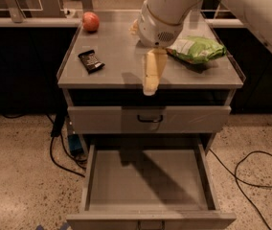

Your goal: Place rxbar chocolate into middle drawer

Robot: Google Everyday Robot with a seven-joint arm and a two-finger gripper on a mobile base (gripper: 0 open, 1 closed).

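Note:
The rxbar chocolate (91, 61), a small flat black bar with pale print, lies on the left part of the cabinet top (117, 73). My gripper (150, 84) hangs pointing down over the front middle of the top, to the right of the bar and apart from it. It holds nothing that I can see. Below the closed drawer (150, 119), another drawer (148, 181) is pulled out and is empty.
A red apple (91, 21) sits at the back left of the top. A green-and-white snack bag (196, 49) lies at the right. A pale bowl (133, 28) is mostly hidden behind my arm. Cables (251, 174) lie on the floor on both sides.

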